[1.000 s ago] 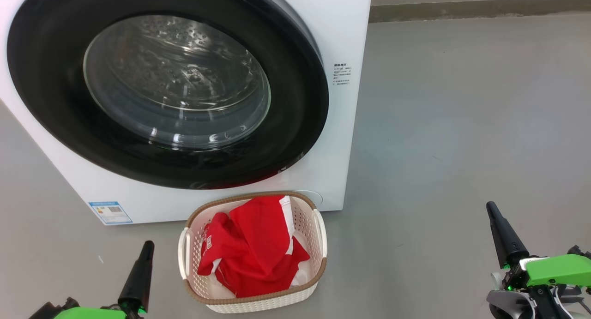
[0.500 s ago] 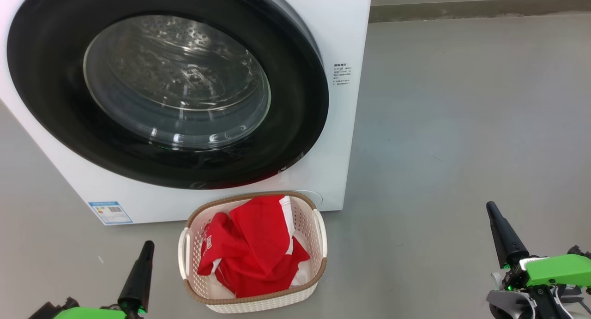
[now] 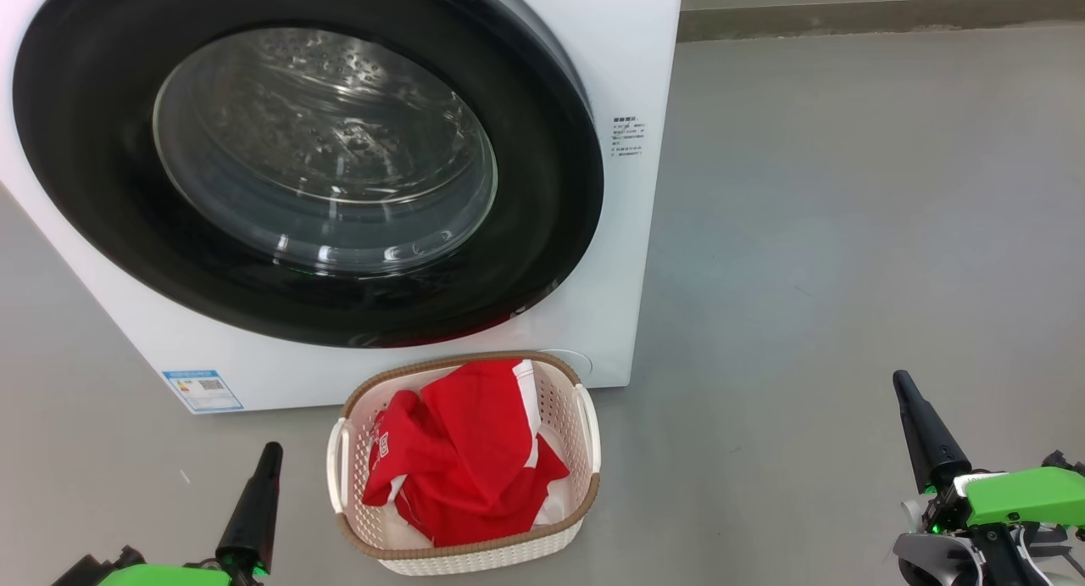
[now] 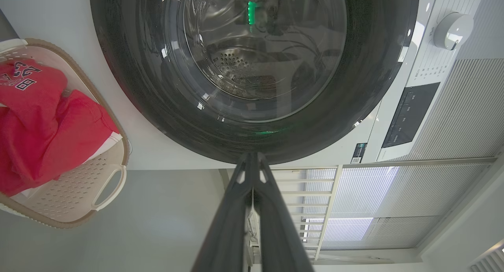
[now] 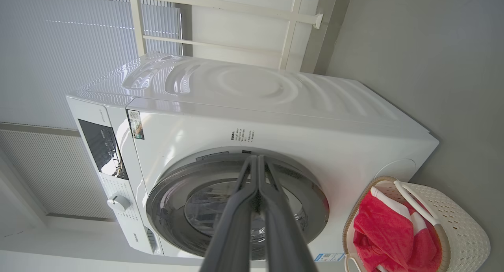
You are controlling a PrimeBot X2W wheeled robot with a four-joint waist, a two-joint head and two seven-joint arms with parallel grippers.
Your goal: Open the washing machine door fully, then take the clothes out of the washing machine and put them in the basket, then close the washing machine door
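Clothes point(image 3: 462, 459) in basket point(image 3: 483, 559), between 2 closed jaws

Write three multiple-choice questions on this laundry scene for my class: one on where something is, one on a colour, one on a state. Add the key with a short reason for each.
1. Where do the clothes lie?
A. in the drum
B. in the basket
C. spread on the floor

2. What colour is the basket's rim?
A. blue
B. brown
C. black

3. How does the washing machine door stand?
A. wide open
B. taken off
C. shut

Key:
1 B: the red garments are heaped inside the basket.
2 B: a brown woven-look band runs round its top edge.
3 C: its black rim lies against the white front of the washing machine.
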